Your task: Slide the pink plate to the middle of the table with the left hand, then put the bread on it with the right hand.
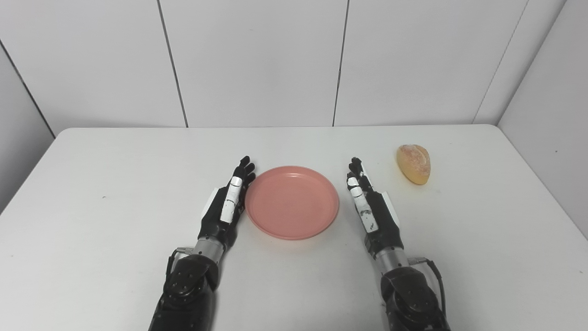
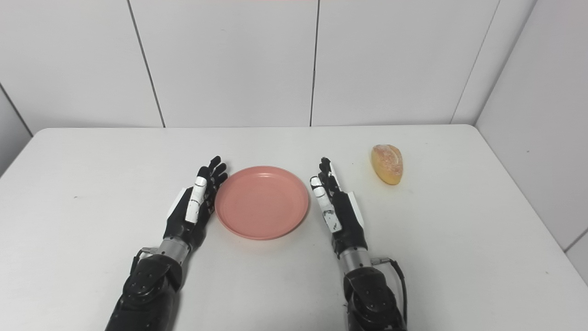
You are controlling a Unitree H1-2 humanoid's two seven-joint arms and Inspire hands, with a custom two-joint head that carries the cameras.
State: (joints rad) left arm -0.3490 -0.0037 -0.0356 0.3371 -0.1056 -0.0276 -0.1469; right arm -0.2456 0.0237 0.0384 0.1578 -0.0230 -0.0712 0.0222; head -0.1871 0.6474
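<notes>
Beside pink plate [image 1: 291, 202], left hand [image 1: 226, 204] standing edge-on, fingers extended, touching rim; sliding step looking done. Right hand [image 1: 371, 207] waiting spread, empty; needing reach toward bread [image 1: 414, 163], beyond plate's right.

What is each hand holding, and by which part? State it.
Nothing is held. The left hand lies open against the pink plate's rim; the right hand is open, apart from the bread.

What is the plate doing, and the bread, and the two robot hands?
pink plate: flat on the table, empty.
bread: lying on the table, off to the plate's right, untouched.
left hand: open, edge-on against the plate's left rim.
right hand: open, beside the plate, holding nothing.
</notes>
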